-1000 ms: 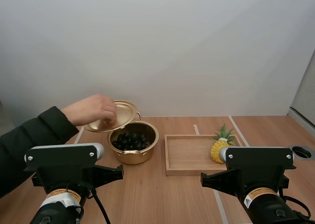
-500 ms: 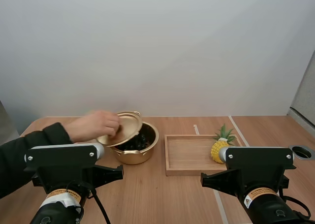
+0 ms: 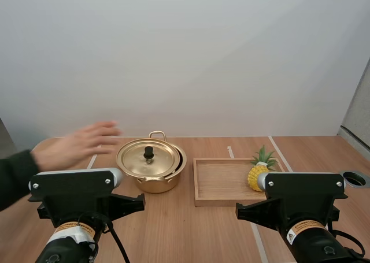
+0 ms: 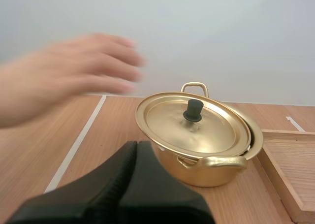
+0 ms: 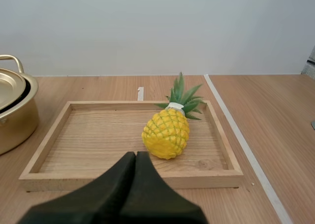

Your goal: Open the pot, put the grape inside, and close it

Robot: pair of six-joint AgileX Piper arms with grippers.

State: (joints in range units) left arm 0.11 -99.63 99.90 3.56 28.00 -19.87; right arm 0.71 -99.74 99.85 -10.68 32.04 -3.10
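lid is down on the pot now, half a second ago the person's hand was holding it tilted over the opening. hand has let go and pulled off to the left, fingers spread, hovering above the tabletop, well apart from the pot. dark sleeve at the edge of the high view. lid sits off-centre, shifted left, so the pot's rim shows on its right side. black knob upright on top. grapes were visible inside the pot a second ago, hidden under the lid now. left gripper: fingers pressed together into one dark wedge, holding nothing, aimed at the pot, near it but not touching. right gripper: same, pressed together, holding nothing, just in front of the wooden tray's near rim. toy pineapple lies in the tray's right part, leaves toward the far side. tray sits right of the pot, small gap between them.
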